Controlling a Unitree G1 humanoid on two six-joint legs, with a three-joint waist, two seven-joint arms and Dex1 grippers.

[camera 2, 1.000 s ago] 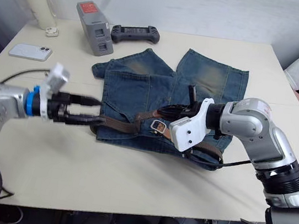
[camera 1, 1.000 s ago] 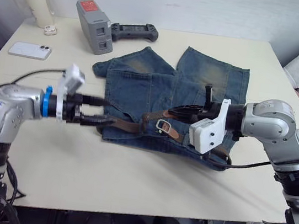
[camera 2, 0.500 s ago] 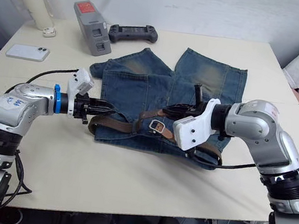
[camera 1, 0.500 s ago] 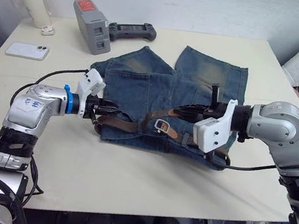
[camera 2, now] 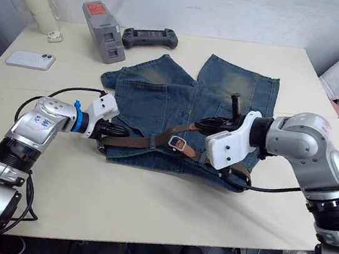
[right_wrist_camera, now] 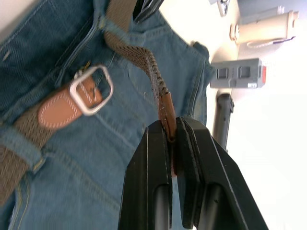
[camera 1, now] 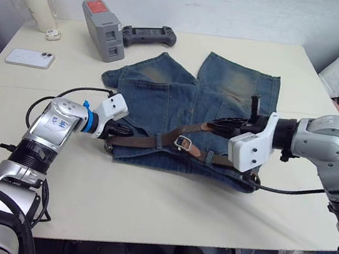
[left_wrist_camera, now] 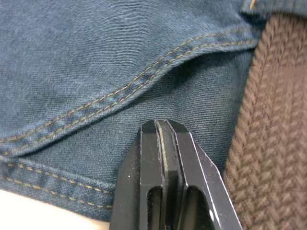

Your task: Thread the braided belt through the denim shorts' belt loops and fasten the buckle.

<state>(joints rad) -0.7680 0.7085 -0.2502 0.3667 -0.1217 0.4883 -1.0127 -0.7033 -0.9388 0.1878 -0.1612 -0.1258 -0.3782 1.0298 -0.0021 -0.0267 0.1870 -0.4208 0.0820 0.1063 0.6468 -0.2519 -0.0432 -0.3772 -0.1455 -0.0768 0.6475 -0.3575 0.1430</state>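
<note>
A: The shorts [camera 1: 184, 113] lie flat mid-worktop [camera 1: 146, 206]; the belt [camera 1: 148, 142], limp and floppy, runs along the waistband. Best held by its stiff leather tip.

B: Right fingers [right_wrist_camera: 171, 139] pinch that tip, raised beyond the buckle [camera 1: 184, 143]. Left fingers [left_wrist_camera: 163, 163] pressed together, empty, low against denim beside the belt.

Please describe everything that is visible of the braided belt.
The braided belt is a dark brown woven strap lying along the waistband of the denim shorts. Its silver buckle, on a tan leather tab, is unfastened. The free end rises off the denim; the right hand is shut on its tan leather tip. The shut left hand rests on denim beside it.
</note>
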